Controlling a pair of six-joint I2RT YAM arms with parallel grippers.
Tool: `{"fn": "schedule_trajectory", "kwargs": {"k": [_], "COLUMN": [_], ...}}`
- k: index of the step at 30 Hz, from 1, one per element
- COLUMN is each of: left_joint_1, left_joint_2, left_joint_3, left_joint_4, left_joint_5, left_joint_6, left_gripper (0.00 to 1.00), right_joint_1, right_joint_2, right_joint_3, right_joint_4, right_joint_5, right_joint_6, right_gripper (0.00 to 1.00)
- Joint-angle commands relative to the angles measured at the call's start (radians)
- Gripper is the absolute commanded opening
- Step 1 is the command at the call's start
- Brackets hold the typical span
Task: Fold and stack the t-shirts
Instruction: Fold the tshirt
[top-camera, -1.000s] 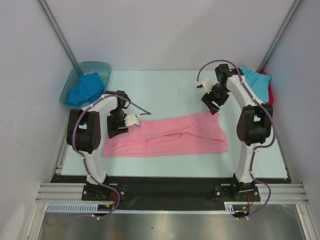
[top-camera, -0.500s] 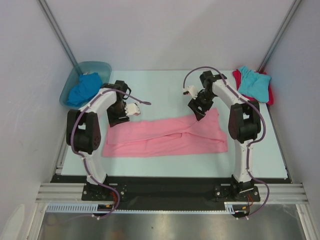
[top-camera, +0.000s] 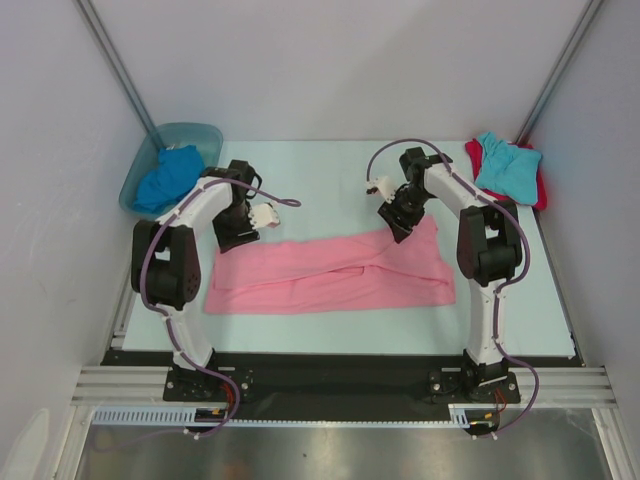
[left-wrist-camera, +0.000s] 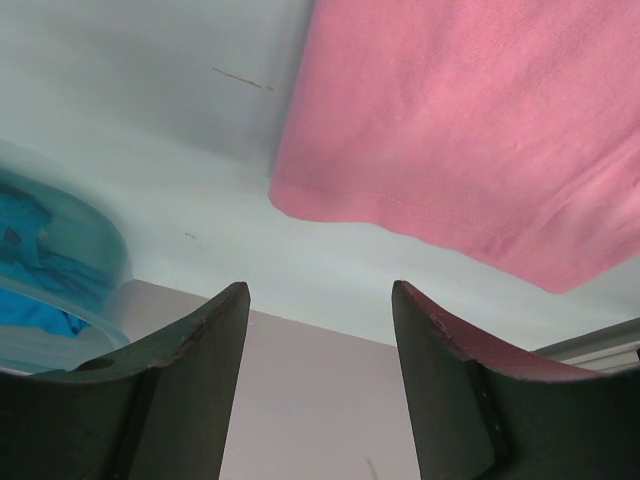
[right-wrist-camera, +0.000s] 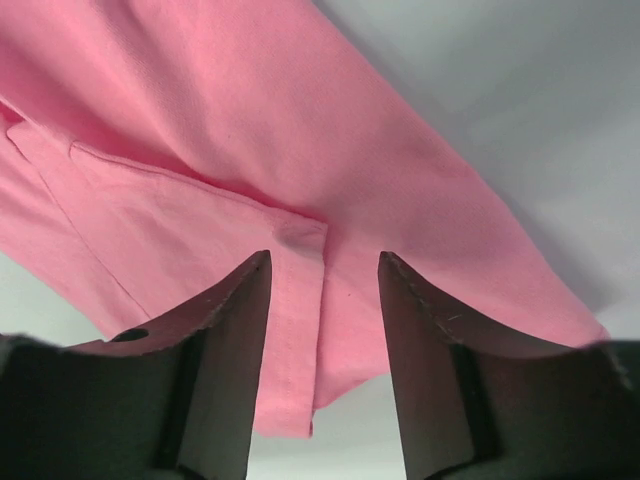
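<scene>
T-shirt of soft pink cloth (top-camera: 330, 272) lies as a long folded band on the pale table (top-camera: 320, 170). Left gripper (left-wrist-camera: 320, 295) hovers off its far-left corner, jaws apart and empty. Right gripper (right-wrist-camera: 322, 262) straddles its far-right edge fold, jaws apart, probably lining up a pinch.

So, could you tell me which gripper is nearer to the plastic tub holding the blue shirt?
Left. The left gripper hangs just right of the tub, by the far-left corner of the pink shirt; the right gripper is across the table, over that shirt's far-right end.
</scene>
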Motion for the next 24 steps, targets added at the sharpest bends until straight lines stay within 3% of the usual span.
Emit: {"fn": "schedule_trajectory", "kwargs": {"k": [1, 14, 24], "left_joint_1": [-0.009, -0.014, -0.014], "left_joint_2": [-0.054, -0.036, -0.033], "left_joint_3": [-0.008, 0.001, 0.0], "left_joint_4": [0.01, 0.018, 0.027], "left_joint_5": [-0.007, -0.002, -0.002], "left_joint_6": [-0.02, -0.031, -0.034], "left_gripper": [0.65, 0.64, 0.64], "right_joint_1": [0.0, 0.008, 0.026], "right_joint_2": [-0.019, -0.008, -0.005], "right_joint_3": [0.005, -0.005, -0.023], "right_joint_4": [0.017, 0.009, 0.012], "right_joint_5": [-0.021, -0.041, -0.033], "right_joint_6": [0.008, 0.022, 0.019], "right_gripper": [0.51, 0.43, 0.46]}}
